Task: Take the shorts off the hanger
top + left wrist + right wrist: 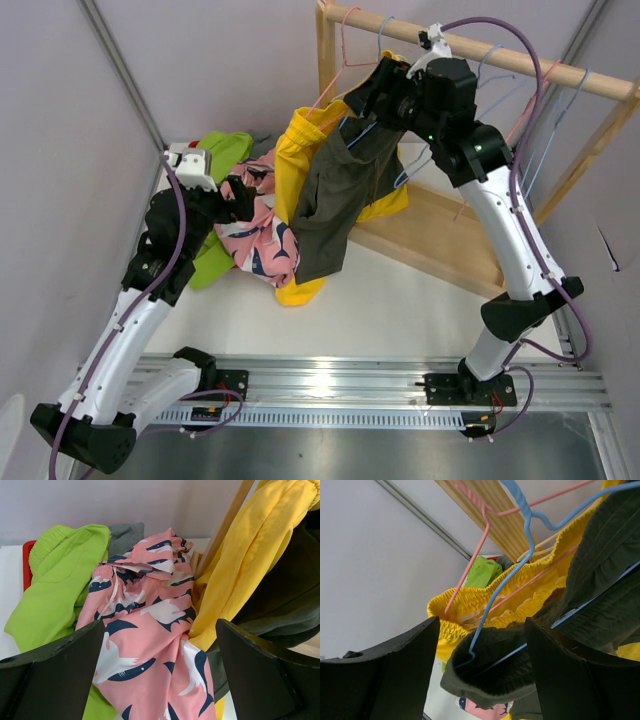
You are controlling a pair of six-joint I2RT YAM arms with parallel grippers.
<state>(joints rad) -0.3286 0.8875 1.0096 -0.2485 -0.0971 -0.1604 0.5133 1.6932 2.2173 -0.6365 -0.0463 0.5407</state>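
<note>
The bright yellow shorts (296, 150) hang on a pink hanger (466, 575) and the dark olive shorts (335, 200) on a blue hanger (502, 585), both on the wooden rail (480, 55). My right gripper (372, 95) is open at the olive waistband (492, 677), which lies between its fingers. The pink shark print shorts (145, 630), lime green shorts (60, 580) and grey shorts (125, 532) lie heaped on the table. My left gripper (240, 195) is open high above the pink shorts.
The wooden rack frame (440, 240) stands at the back right, with several empty hangers (530, 120) on its rail. A red object (27, 565) lies under the lime shorts. Grey walls close in on both sides.
</note>
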